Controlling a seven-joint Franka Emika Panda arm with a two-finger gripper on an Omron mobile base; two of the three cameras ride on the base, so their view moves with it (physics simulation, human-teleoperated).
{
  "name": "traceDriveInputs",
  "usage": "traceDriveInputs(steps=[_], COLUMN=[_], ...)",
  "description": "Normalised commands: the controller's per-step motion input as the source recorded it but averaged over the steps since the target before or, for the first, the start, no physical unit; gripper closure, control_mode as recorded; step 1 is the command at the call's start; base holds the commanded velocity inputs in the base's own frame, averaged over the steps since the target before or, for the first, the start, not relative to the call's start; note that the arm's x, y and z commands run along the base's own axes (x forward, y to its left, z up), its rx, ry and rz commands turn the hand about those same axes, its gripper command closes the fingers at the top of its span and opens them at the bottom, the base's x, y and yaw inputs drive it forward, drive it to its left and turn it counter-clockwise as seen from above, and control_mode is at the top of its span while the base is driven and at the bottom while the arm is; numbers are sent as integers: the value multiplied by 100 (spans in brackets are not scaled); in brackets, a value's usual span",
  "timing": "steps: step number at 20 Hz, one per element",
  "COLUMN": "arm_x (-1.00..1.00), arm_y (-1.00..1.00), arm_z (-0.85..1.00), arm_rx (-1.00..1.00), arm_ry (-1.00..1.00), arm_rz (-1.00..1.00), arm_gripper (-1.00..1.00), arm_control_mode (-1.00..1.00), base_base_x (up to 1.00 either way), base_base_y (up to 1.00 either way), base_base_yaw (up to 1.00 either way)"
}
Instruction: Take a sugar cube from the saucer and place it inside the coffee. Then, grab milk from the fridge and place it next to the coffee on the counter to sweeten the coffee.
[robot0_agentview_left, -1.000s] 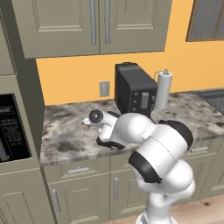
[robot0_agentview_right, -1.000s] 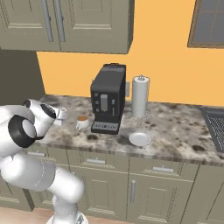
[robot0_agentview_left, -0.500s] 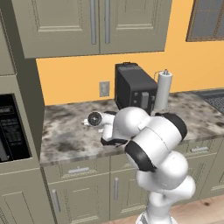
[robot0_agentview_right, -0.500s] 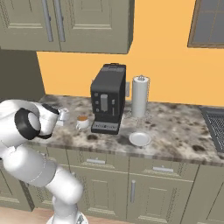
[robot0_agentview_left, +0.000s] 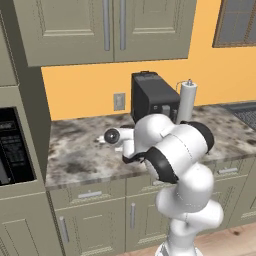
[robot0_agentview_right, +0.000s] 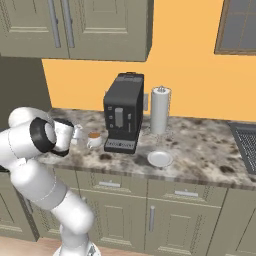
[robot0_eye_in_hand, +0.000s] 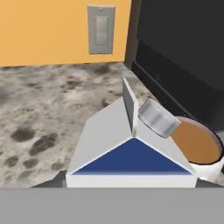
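My gripper (robot0_eye_in_hand: 129, 186) is shut on the milk (robot0_eye_in_hand: 131, 148), a white carton with a dark blue gable and a grey cap, and holds it low over the counter (robot0_eye_in_hand: 39, 109). The coffee (robot0_eye_in_hand: 197, 142), a white cup of brown liquid, stands just right of the carton, to the left of the black coffee machine (robot0_eye_in_hand: 183, 48). From the right base view, the gripper (robot0_agentview_right: 79, 133) is just left of the coffee (robot0_agentview_right: 94, 139), and the saucer (robot0_agentview_right: 160, 158) lies on the counter (robot0_agentview_right: 205, 150) to the machine's right. The sugar cube and the fridge are out of view.
The coffee machine (robot0_agentview_right: 123, 112) and a paper towel roll (robot0_agentview_right: 160, 110) stand at the back against the orange wall. A light switch (robot0_eye_in_hand: 101, 29) is behind the carton. A dark built-in appliance (robot0_agentview_left: 12, 150) sits left of the counter (robot0_agentview_left: 75, 157). Cupboards hang above.
The arm's elbow has swung up and to the right while the hand with the milk edged slightly closer to the coffee. The grip is unchanged.
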Motion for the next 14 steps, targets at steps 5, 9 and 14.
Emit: traceDriveInputs(steps=[5,9,14], arm_x=[27,27,18], arm_y=[0,0,-7], arm_z=[-14,-11,-9], arm_rx=[0,0,0], arm_ry=[-11,-6,0], arm_rz=[0,0,0], arm_gripper=[100,100,-100], arm_control_mode=[-100,-100,-100], base_base_x=[0,0,0], base_base_y=[0,0,0], base_base_yaw=[0,0,0])
